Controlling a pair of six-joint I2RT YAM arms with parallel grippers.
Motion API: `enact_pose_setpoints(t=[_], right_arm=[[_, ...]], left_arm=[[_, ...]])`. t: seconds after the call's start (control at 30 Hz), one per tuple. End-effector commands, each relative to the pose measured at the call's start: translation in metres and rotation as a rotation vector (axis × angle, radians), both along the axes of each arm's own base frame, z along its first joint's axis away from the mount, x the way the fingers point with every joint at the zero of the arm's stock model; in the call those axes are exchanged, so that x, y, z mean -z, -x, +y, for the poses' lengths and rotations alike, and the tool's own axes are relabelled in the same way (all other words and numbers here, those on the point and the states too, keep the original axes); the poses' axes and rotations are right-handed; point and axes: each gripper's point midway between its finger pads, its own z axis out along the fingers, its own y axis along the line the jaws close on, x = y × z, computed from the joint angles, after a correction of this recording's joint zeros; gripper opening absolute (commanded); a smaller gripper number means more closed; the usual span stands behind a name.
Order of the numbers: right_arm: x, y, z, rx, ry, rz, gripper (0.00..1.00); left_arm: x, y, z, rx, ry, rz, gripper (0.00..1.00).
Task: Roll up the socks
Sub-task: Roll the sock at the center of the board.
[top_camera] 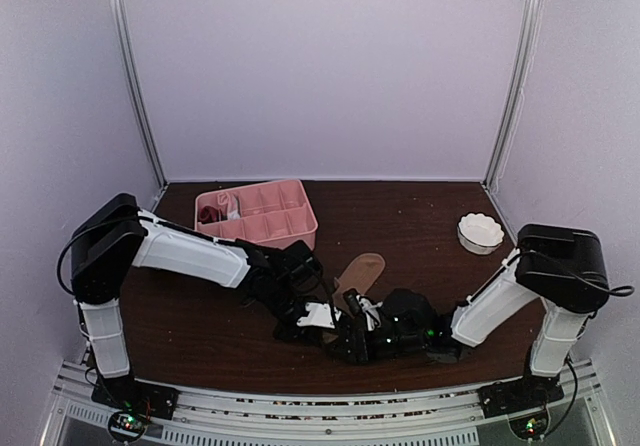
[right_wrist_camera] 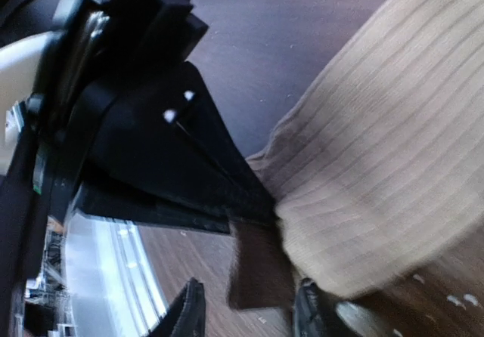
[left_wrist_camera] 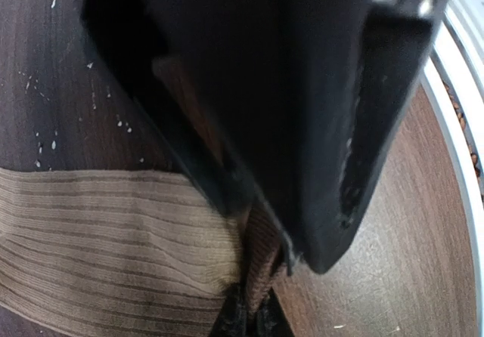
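Tan ribbed sock (top_camera: 362,268) flat on dark table (top_camera: 420,226), front centre. Left gripper (left_wrist_camera: 248,316) pinched shut on its bunched end; right gripper (right_wrist_camera: 249,314) parted around same corner. Best rolled snugly, edges aligned.

The tan sock (left_wrist_camera: 113,239) is cut off at 9 o'clock in the left wrist view; the blurred right end effector (left_wrist_camera: 280,242) hides its 3 o'clock end.
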Motion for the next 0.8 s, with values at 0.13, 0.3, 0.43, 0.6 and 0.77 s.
enact_pose_setpoints(t=[0.13,0.3,0.43,0.6,0.77], right_arm=[[-0.02,-0.013,-0.05,0.144,0.287,-0.402,0.63],[-0.055,-0.038,-0.103,0.434,0.446,-0.591,1.0],[-0.069,-0.05,-0.146,0.649,0.487,-0.596,0.99],[-0.068,-0.041,-0.144,0.57,0.385,-0.636,0.99],[-0.049,-0.01,-0.101,0.264,0.372,-0.755,0.92]], left_arm=[[0.021,0.011,0.029,-0.047,-0.165,0.186,0.02],[0.019,0.013,0.027,-0.056,-0.19,0.262,0.02],[0.019,0.012,0.026,-0.065,-0.201,0.288,0.02],[0.02,0.014,0.023,-0.086,-0.218,0.358,0.02],[0.025,0.011,0.017,-0.119,-0.265,0.42,0.02]])
